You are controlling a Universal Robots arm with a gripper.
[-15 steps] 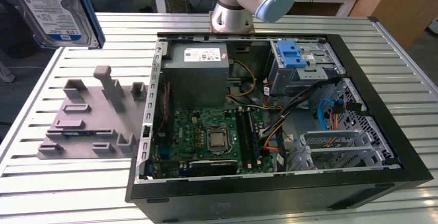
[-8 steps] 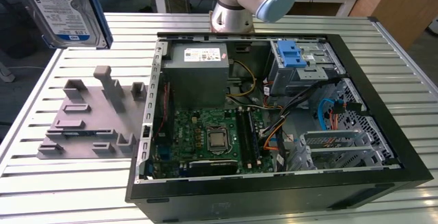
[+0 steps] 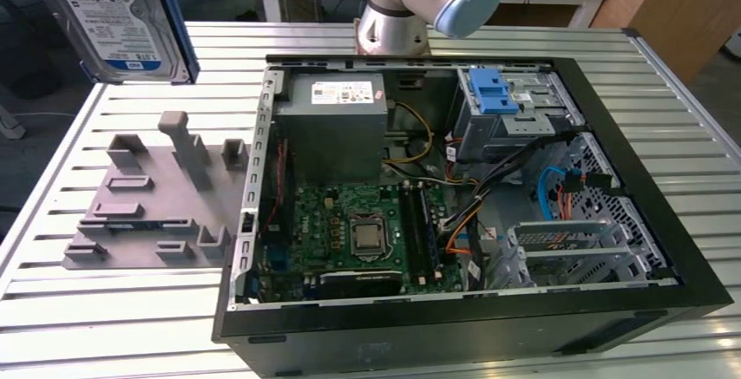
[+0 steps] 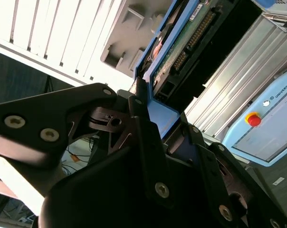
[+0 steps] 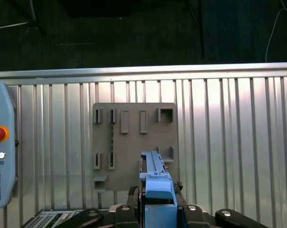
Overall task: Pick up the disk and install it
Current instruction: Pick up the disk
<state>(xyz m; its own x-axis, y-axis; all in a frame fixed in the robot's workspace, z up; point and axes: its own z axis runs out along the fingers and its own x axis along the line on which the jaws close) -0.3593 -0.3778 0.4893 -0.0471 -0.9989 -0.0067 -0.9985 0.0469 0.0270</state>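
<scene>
Disk (image 3: pixel 116 19) is hanging high and close to the exterior camera, at that view's left, label facing out. Gripper (image 4: pixel 165 118) is pinching it by the blue side rails, long axis running straight out from the grip. Wrist is pointing down over the grey holder plate (image 5: pixel 134 142). Open computer case (image 3: pixel 463 327) is lying beside the plate. Its drive cage (image 3: pixel 515 110) is sitting well apart from the disk, toward the exterior view's right.

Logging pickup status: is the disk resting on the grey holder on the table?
No: in the exterior view the disk hangs in the air above the holder, apart from it.
</scene>
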